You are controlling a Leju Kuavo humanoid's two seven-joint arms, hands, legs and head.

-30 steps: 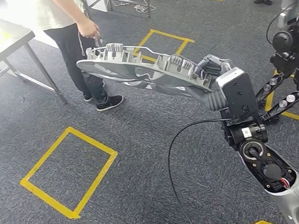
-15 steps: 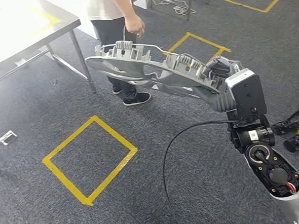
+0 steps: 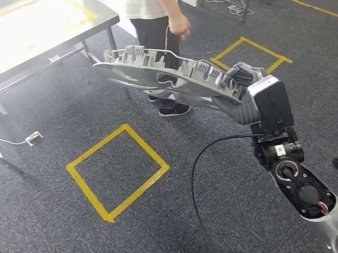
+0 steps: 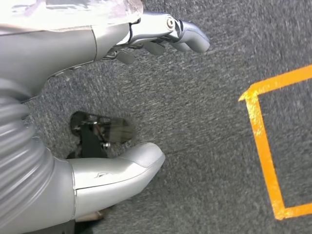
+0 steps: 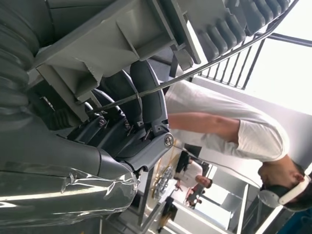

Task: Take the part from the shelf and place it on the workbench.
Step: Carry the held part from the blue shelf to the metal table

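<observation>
Part: the long grey moulded part [image 3: 164,78] with ribbed fins along its upper edge is carried in the air above the grey carpet [image 3: 56,225], reaching from the right hand toward the workbench; it touches neither floor nor bench.
Right hand: the right hand [image 3: 238,79] grasps the near end of the part; in the right wrist view its dark fingers [image 5: 147,97] curl around a rib on the part's underside [image 5: 110,39].
Left hand: the left hand [image 4: 121,107] hangs over the carpet, thumb [image 4: 117,170] and fingers [image 4: 176,36] spread apart, holding nothing.
Workbench: the bright-topped workbench [image 3: 44,25] with dark metal legs stands at the far left, its corner near the far tip of the part but apart from it.
Person: a person [image 3: 159,24] in a light top and dark trousers stands just behind the part, 1 hand [image 3: 179,26] hanging above its middle.
Floor marks: a yellow taped square [image 3: 118,170] lies on the carpet below the part; another yellow square [image 3: 252,52] lies beyond the right hand.
Cable: a black cable [image 3: 203,159] loops from the right arm down toward the floor.
</observation>
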